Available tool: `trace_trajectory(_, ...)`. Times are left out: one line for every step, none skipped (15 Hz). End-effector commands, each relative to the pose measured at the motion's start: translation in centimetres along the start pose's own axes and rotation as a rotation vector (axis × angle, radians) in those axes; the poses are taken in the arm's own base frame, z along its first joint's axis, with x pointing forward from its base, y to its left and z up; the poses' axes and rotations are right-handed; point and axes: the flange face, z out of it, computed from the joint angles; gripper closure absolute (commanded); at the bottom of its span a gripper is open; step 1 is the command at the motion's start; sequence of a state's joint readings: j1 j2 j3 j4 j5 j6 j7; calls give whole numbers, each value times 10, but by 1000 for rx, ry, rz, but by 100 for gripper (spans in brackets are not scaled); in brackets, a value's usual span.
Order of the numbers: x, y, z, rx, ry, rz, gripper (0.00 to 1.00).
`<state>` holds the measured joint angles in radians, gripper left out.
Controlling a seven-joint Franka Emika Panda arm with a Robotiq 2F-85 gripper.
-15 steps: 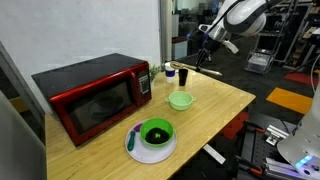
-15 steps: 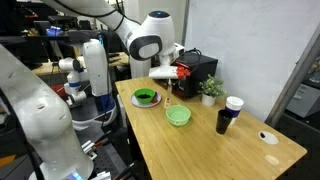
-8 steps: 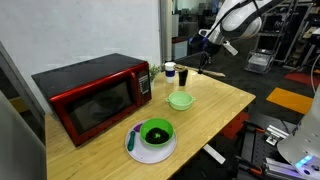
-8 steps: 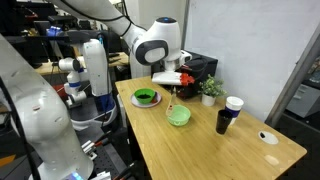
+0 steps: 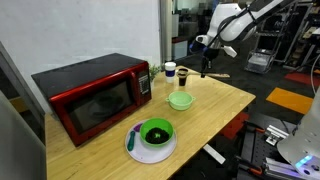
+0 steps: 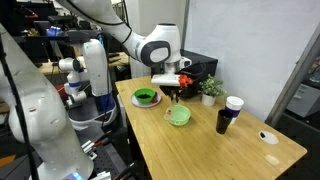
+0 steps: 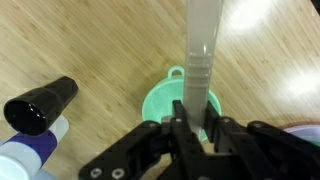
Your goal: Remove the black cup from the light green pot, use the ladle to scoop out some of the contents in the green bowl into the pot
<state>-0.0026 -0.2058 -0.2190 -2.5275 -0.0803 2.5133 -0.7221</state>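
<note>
My gripper (image 7: 195, 125) is shut on the pale handle of the ladle (image 7: 202, 50), which runs up out of the wrist view, so its scoop end is hidden. The light green pot (image 7: 168, 102) lies directly below the jaws. In both exterior views the gripper (image 5: 207, 64) (image 6: 176, 92) hangs above the pot (image 5: 181, 100) (image 6: 179, 116). The black cup (image 5: 184, 76) (image 6: 223, 121) (image 7: 40, 105) stands on the table beside the pot, outside it. The green bowl (image 5: 156, 132) (image 6: 146, 97), with dark contents, sits on a white plate (image 5: 142, 151).
A red microwave (image 5: 92, 92) fills one end of the table. A white cup with a dark band (image 5: 170, 70) (image 6: 234, 104) stands near the black cup. A small potted plant (image 6: 210, 88) sits by the wall. The wooden table's edge (image 5: 225, 115) is some way from the pot.
The arm has carried the ladle a little way over the table; it now hangs lower, above the light green pot. The grip is unchanged.
</note>
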Motion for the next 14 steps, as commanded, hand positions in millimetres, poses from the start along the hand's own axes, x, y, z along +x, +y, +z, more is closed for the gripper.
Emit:
trace_trajectory(8, 0, 7, -10, -77, -3, 94)
trace_trajectory(10, -2, 9, -14, -93, -5, 94)
trace_trajectory(11, -5, 10, -16, -108, -9, 94)
trace_trajectory(13, -6, 11, -21, -122, -11, 94)
trace_trajectory(14, -8, 12, -21, -137, -12, 94)
trace_trajectory(15, -9, 12, -26, -151, -10, 94)
trace_trajectory(16, -8, 13, -32, -165, -10, 94)
trace_trajectory(17, -8, 13, -35, -181, -9, 94)
trace_trajectory(18, -6, 13, -42, -194, -9, 94)
trace_trajectory(18, -6, 13, -44, -206, -10, 94)
trace_trajectory(19, -3, 14, -48, -219, -9, 94)
trace_trajectory(20, -3, 14, -50, -233, -12, 94)
trace_trajectory(21, -2, 15, -51, -243, -14, 94)
trace_trajectory(22, 0, 16, -53, -256, -18, 94)
